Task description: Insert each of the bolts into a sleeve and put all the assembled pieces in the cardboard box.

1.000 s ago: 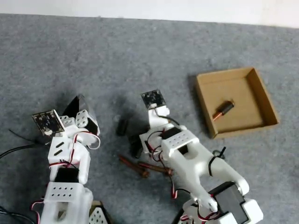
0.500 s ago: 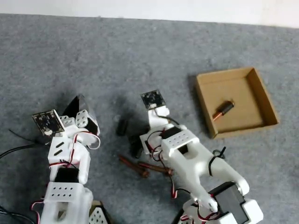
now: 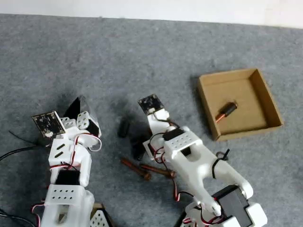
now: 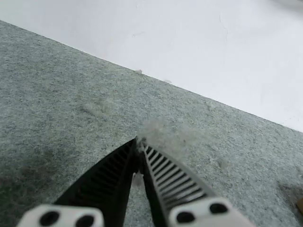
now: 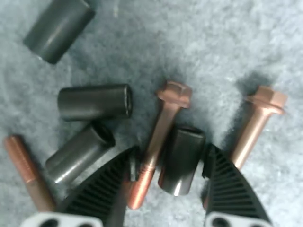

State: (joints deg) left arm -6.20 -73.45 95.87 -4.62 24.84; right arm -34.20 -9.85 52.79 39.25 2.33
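The right jaws stand apart, straddling a short sleeve [image 5: 182, 161] and the shank of a bolt [image 5: 158, 137] that touches it; neither is clamped. The sleeve is a smooth matte-black tube, the bolt copper with a flanged hex head. Their long axes run parallel, pointing away from the wrist. A second bolt [image 5: 258, 125] lies just outside one jaw and a third bolt [image 5: 28, 172] outside the other. Three spare sleeves [image 5: 94, 101] lie farther out.

In the high view the right arm [image 3: 189, 156] covers most of this cluster. At 2 o'clock from it, well apart, sits the box [image 3: 208, 106], holding an assembled piece [image 3: 226, 111] whose copper end points to 8 o'clock.

The left jaws are pressed together on nothing over the grey counter [image 4: 57, 94], at 10 o'clock from the cluster.
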